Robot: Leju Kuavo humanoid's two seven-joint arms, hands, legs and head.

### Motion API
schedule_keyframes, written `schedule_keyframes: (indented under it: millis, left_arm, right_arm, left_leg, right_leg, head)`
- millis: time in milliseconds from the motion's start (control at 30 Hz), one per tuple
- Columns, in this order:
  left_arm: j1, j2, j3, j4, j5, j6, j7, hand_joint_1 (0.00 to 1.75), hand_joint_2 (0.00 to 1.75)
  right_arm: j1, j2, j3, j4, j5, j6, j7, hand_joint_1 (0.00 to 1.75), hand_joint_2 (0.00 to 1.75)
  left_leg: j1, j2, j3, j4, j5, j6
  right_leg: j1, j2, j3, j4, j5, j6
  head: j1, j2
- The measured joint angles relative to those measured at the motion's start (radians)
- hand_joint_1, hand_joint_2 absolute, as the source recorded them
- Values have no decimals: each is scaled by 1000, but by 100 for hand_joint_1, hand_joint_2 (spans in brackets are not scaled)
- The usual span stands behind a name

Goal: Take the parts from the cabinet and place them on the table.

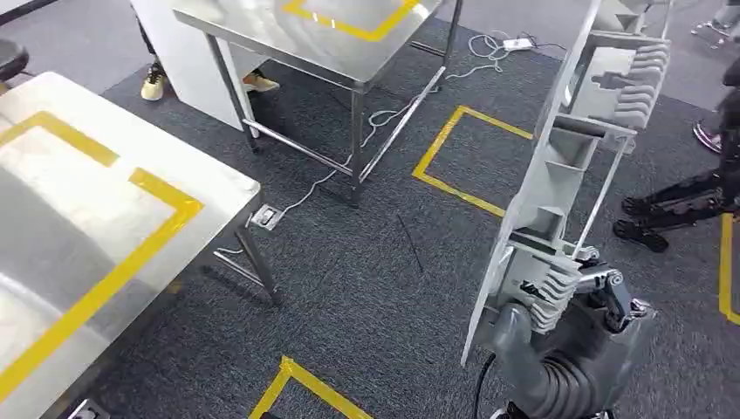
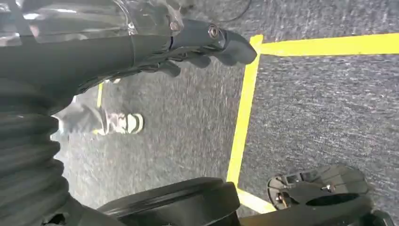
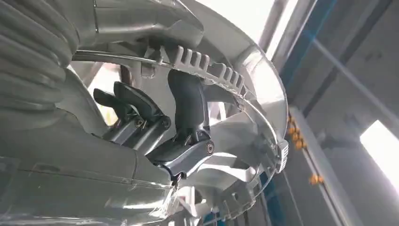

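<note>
A long pale grey moulded part (image 1: 567, 175) with ribbed edges and open windows stands almost upright at the right of the head view. My right hand (image 1: 576, 297) grips it at its lower end. In the right wrist view my dark fingers (image 3: 188, 103) hook through an opening beside the part's toothed rim (image 3: 207, 63). The steel table (image 1: 61, 201) with a yellow tape outline lies to the left, apart from the part. My left hand (image 2: 197, 44) hangs over the carpet with nothing in it, its fingers loosely extended.
A second steel table (image 1: 349, 52) stands at the back, with a person's shoes (image 1: 153, 83) behind it. A white cable (image 1: 384, 113) and a floor socket (image 1: 266, 216) lie on the carpet. Yellow tape squares (image 1: 458, 153) mark the floor. Dark legs (image 1: 672, 209) stand at the right.
</note>
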Motion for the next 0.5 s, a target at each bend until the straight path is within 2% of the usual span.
schedule_keyframes:
  millis: [33,67,100,133,200,233,267,300,367,400,433,467,500]
  left_arm:
    - [0,-1,0,0,0,0,0,0,175]
    - [0,-1,0,-1,0,0,0,0,175]
    - [0,-1,0,-1,0,0,0,0,175]
    - [0,-1,0,-2,0,0,0,0,175]
    - [0,-3,0,-3,0,0,0,0,175]
    - [-1,-4,0,-3,0,0,0,0,175]
    - [-2,-10,0,-4,0,0,0,0,175]
    - [-2,-10,0,-5,0,0,-1,0,175]
    - [-2,-10,1,-5,0,1,-1,0,175]
    - [-3,-9,2,-5,0,2,-1,0,175]
    - [-2,-3,2,-5,0,2,-1,0,175]
    - [-2,-4,1,-5,0,2,0,0,175]
    - [-3,-4,2,-5,1,2,-2,0,175]
  right_arm:
    - [0,-1,2,0,-1,0,1,175,175]
    - [0,-3,4,0,-5,0,1,175,175]
    - [-1,-3,6,1,-11,0,1,175,175]
    - [-4,-4,9,4,-15,0,2,175,175]
    - [-14,-5,14,9,-22,0,3,175,175]
    - [-17,-6,15,8,-23,0,3,175,175]
    - [-18,-7,17,9,-23,0,3,175,175]
    - [-19,-8,18,8,-23,0,3,175,175]
    - [-28,-10,22,12,-24,0,4,175,175]
    - [-31,-10,24,13,-26,0,6,175,175]
    - [-36,-11,29,15,-28,1,8,175,175]
    - [-36,-11,32,18,-29,1,10,175,175]
    - [-37,-13,36,18,-29,1,10,175,175]
  left_leg:
    - [-2,-14,-1,0,1,2]
    - [-5,-30,-1,0,2,5]
    - [-9,-44,0,1,2,7]
    - [-12,-58,2,1,3,8]
    - [-16,-85,6,0,3,8]
    - [-16,-94,7,0,3,8]
    - [-20,-100,1,1,3,6]
    - [-14,-109,-3,2,5,3]
    - [-9,-124,-10,-3,12,-9]
    - [-13,-134,-14,-6,15,-14]
    - [-19,-85,-11,6,1,-17]
    - [-22,-38,-25,31,-24,-23]
    - [-16,-23,-60,99,-67,-30]
  right_leg:
    - [2,13,-36,81,-34,-1]
    - [3,19,-69,147,-53,-4]
    - [5,21,-83,170,-48,-10]
    - [8,23,-78,150,-21,-18]
    - [17,42,-17,-3,81,-40]
    - [22,77,14,-87,122,-50]
    - [18,115,29,-108,112,-60]
    - [22,106,31,-127,116,-56]
    - [26,89,32,-131,112,-58]
    - [20,79,37,-146,117,-58]
    - [14,60,45,-161,125,-54]
    - [15,53,49,-168,126,-58]
    - [15,38,48,-168,127,-60]
  head:
    - [2,0]
    - [3,0]
    - [3,0]
    - [3,0]
    - [3,0]
    - [3,0]
    - [0,0]
    - [3,0]
    - [8,0]
    - [8,0]
    - [8,0]
    - [2,0]
    - [-2,0]
